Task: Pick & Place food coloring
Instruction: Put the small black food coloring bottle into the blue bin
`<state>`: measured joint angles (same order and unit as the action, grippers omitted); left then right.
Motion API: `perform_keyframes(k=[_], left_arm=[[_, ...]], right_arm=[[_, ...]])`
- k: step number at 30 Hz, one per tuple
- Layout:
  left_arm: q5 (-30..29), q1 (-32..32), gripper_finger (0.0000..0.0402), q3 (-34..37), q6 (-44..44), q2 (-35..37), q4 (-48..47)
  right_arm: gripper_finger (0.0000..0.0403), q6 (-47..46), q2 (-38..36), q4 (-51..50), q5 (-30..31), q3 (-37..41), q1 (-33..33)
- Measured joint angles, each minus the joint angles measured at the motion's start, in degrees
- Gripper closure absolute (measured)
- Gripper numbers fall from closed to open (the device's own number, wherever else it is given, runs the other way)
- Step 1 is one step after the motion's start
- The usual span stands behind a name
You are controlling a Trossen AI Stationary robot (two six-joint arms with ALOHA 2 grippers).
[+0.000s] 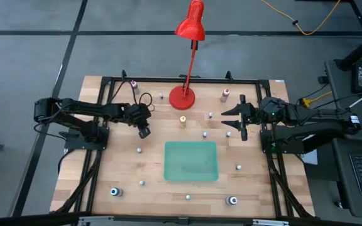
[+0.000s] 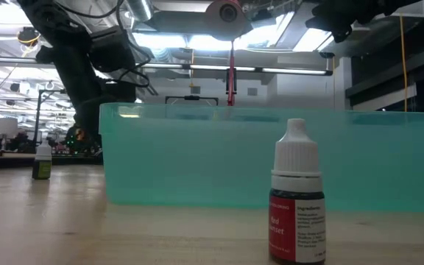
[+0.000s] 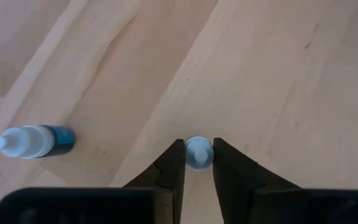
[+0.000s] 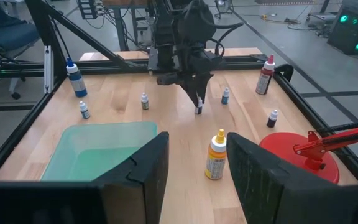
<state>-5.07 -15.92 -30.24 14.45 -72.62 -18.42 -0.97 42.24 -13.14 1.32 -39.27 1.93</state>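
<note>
Small food coloring bottles stand scattered on the wooden table around a green tray [image 1: 191,161]. My left gripper [image 1: 144,130] is left of the tray, slanting down, shut on one tiny white-capped bottle [image 3: 198,154], which shows under the fingertips in the right wrist view too [image 4: 199,111]. A second bottle with blue content [image 3: 33,141] is close beside it. My right gripper [image 4: 197,180] hovers open and level above the table's right side [image 1: 231,118], holding nothing. A red-labelled bottle [image 2: 298,199] stands in front of the tray's near wall. My left gripper has the tiny bottle pinched between its two fingers [image 3: 173,171], one on each side of the white cap [image 3: 189,155]. The fingers come from above, slanting down from the table's left. The bottle stands upright with its bottom on the table.
A red desk lamp stands on its round base [image 1: 182,97] at the table's far middle. Bigger bottles stand near it: an orange-topped one [image 1: 183,120] and a red one [image 1: 225,95]. Blue-topped bottles [image 1: 114,192] [image 1: 232,201] stand near the front edge. A black frame [image 1: 105,81] rims the table.
</note>
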Motion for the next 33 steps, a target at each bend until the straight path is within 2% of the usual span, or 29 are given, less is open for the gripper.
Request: perform_keyframes(k=[7,16,25,33], left_arm=[[1.86,1.21,0.0342,-3.4,1.32,0.0,0.07],[3.41,4.91,0.0344,-13.51,0.97,0.0,-0.4],[3.89,12.27,0.0344,-25.16,-0.16,0.0,-6.01],[4.12,20.61,0.0344,-30.59,0.5,0.0,-7.41]], right_arm=[[0.024,0.0,0.0,0.01,0.0,0.0,0.0],[0.024,-0.02,0.0,0.04,0.0,0.02,0.0],[0.024,-0.23,0.0,0.04,0.02,0.02,0.02],[0.024,-0.37,0.0,0.04,0.02,0.02,0.0]])
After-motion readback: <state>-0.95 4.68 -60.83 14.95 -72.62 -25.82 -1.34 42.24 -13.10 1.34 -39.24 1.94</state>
